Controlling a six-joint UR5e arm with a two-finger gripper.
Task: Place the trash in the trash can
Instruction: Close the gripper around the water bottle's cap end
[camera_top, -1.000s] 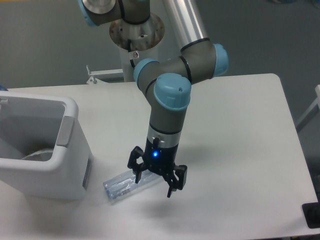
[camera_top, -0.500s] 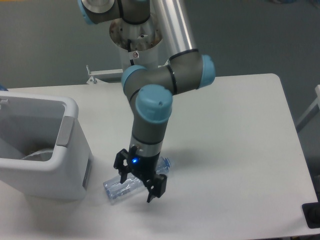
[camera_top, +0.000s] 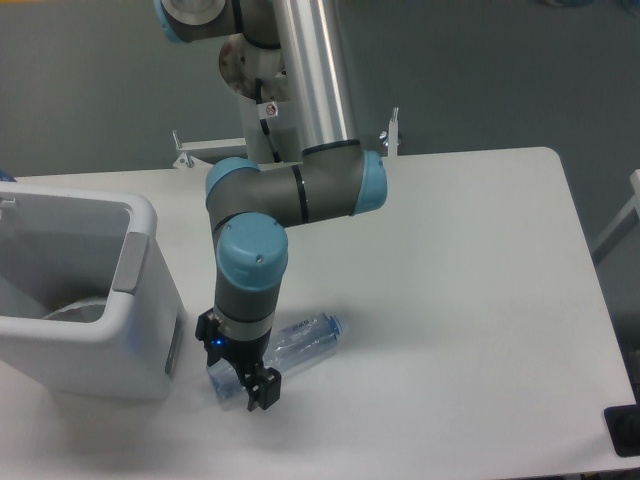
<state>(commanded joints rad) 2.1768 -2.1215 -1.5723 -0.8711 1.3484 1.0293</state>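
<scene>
A clear plastic bottle (camera_top: 300, 342) with a bluish label lies on its side on the white table (camera_top: 470, 300), near the front edge and just to the right of the trash can (camera_top: 95, 300). Its capped end points right and a little away, while its other end runs under the gripper (camera_top: 240, 375). The arm (camera_top: 290, 195) comes down from the far side, bends at a grey elbow with blue caps, and drops its wrist straight over the left end of the bottle. The gripper sits low over that end, with one dark finger (camera_top: 264, 390) showing on the near right side of the bottle and the other on the left by the bin wall, so the fingers stand on either side of the bottle. They are not pressing on the plastic but are only spread open. A small blue light glows on the gripper body. The trash can is a large white bin with a thick rounded rim and a grey panel on its right side, standing at the left of the table. Something pale and rounded (camera_top: 75, 310) lies low inside it, but it is too unclear to name.
</scene>
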